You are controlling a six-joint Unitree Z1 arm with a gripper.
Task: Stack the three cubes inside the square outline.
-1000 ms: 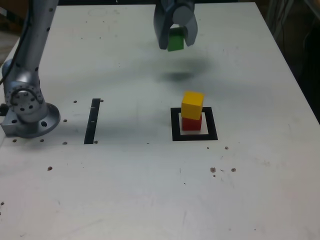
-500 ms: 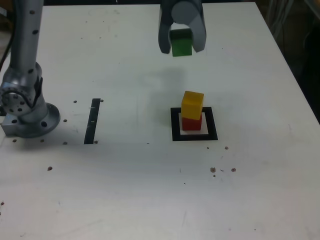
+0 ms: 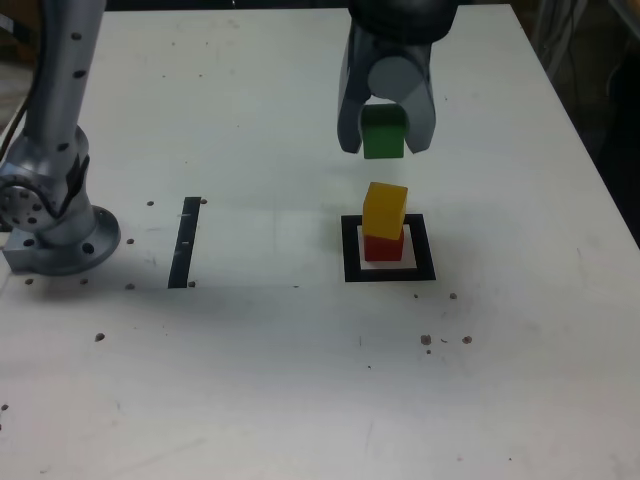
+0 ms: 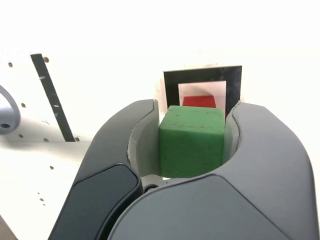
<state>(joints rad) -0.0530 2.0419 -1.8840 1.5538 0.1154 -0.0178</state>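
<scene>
End effector (image 3: 384, 140) pinches the green cube (image 3: 383, 132), held in the air near the two stacked cubes. Yellow cube (image 3: 385, 211) sits on the red cube (image 3: 383, 247), which rests inside the black square outline (image 3: 426, 247) on the white bench (image 3: 250, 370).

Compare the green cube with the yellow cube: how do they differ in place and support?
The green cube is held between the gripper's fingers, while the yellow cube rests on the red cube. The green cube is off the stack; the yellow cube forms its upper level. Both are solid-coloured blocks.
</scene>
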